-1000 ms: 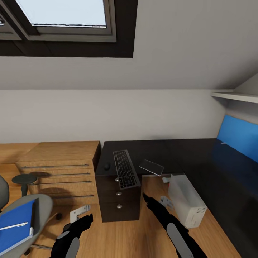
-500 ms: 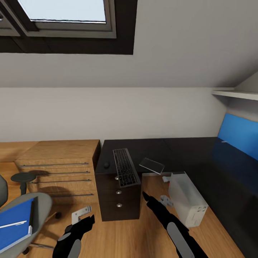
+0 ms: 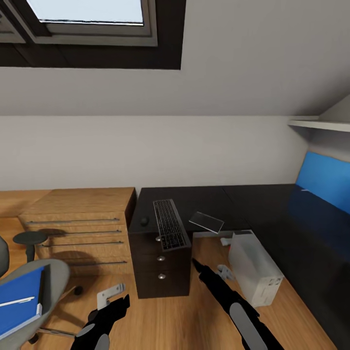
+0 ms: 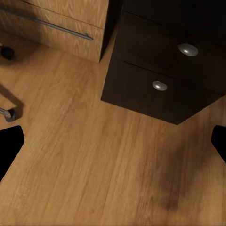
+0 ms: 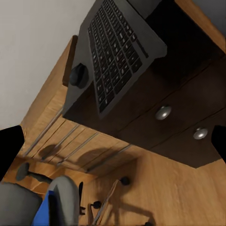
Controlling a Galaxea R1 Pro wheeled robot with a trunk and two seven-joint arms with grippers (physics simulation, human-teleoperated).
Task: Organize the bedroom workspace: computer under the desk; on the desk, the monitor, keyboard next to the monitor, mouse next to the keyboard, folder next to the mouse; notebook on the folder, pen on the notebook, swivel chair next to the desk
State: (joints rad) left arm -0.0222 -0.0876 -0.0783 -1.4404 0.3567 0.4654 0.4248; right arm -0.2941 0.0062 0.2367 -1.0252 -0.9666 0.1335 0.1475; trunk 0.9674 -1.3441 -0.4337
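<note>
The keyboard (image 3: 170, 224) lies lengthwise on the black desk (image 3: 243, 204), its near end overhanging the drawers (image 3: 160, 262). A small dark mouse (image 3: 144, 221) sits just left of it. The light grey computer (image 3: 255, 267) stands on the floor in the desk's inner corner. At the lower left, the swivel chair (image 3: 53, 277) carries the blue folder (image 3: 19, 301) with a white pen (image 3: 17, 302) on it. My left gripper (image 3: 124, 301) hangs open over the floor in front of the drawers (image 4: 160, 84). My right gripper (image 3: 196, 264) is open below the keyboard (image 5: 120, 47) and mouse (image 5: 78, 75).
A low light-wood cabinet (image 3: 82, 228) adjoins the desk on the left. A small flat grey slab (image 3: 206, 221) tilts off the desk's inner edge. A blue back panel (image 3: 323, 187) and a white shelf (image 3: 318, 127) line the right side. Wood floor lies between chair and drawers.
The whole picture has shifted a little, so the camera moved; the chair and folder now sit further off the left edge. Both grippers keep their pose, open.
</note>
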